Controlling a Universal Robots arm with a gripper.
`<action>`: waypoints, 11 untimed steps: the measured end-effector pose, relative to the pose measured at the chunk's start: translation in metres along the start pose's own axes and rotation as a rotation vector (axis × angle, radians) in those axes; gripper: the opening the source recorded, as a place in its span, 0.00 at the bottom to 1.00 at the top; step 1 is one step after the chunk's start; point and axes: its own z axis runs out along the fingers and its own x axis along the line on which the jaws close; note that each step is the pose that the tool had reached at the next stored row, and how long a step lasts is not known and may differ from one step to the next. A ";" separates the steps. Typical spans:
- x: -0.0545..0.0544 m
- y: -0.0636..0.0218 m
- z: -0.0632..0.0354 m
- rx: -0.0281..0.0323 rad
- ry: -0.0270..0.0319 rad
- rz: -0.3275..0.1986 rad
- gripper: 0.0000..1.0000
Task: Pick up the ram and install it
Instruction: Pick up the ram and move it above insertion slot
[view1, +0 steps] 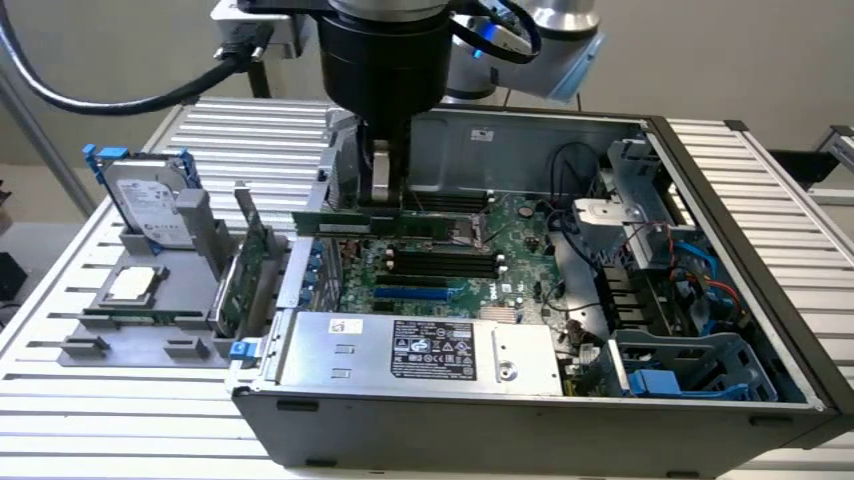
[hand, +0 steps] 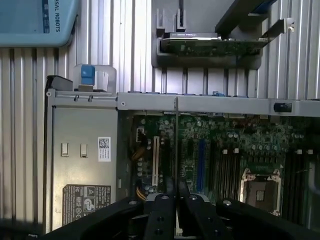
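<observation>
Exterior view: gripper (view1: 380, 207) is hanging over the open case (view1: 747, 250), fingers (view1: 383, 175) closed down narrow and clamping the ram (view1: 400, 223) by its upper edge near mid-length. The stick is sticking out both sides of the fingers, level, long edge down, and clear of the board. Memory slots (view1: 434, 263) are sitting below the fingers and look roughly parallel to the stick. Expansion card (view1: 247, 265) and hard drive (view1: 147, 195) are parked well away from the fingers, outside the case.

Wrist view: ram (hand: 176, 140) is showing edge-on as a thin line running straight out from between the fingertips (hand: 162, 202), gripper (hand: 176, 189) pinching it flat-to-flat. Dark memory slots (hand: 227, 167) are lying parallel to that line but offset to one side of the fingers, toward the CPU socket (hand: 260, 182); power supply (hand: 82, 170) is on the fingers' other side.

My read:
- Yaw is looking good; the lateral offset is the thing needing correction.
- Keep the stick plumb and the grip centred so both ends seat evenly.
- Can't tell notch orientation or whether the slot latches are open.
</observation>
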 end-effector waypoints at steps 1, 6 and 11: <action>-0.001 -0.0047 0.0014 0.0001 -0.0001 0.000 0.00; -0.016 -0.0237 0.0099 0.0000 0.0001 0.000 0.00; -0.036 -0.0337 0.0172 0.0001 0.0003 0.000 0.00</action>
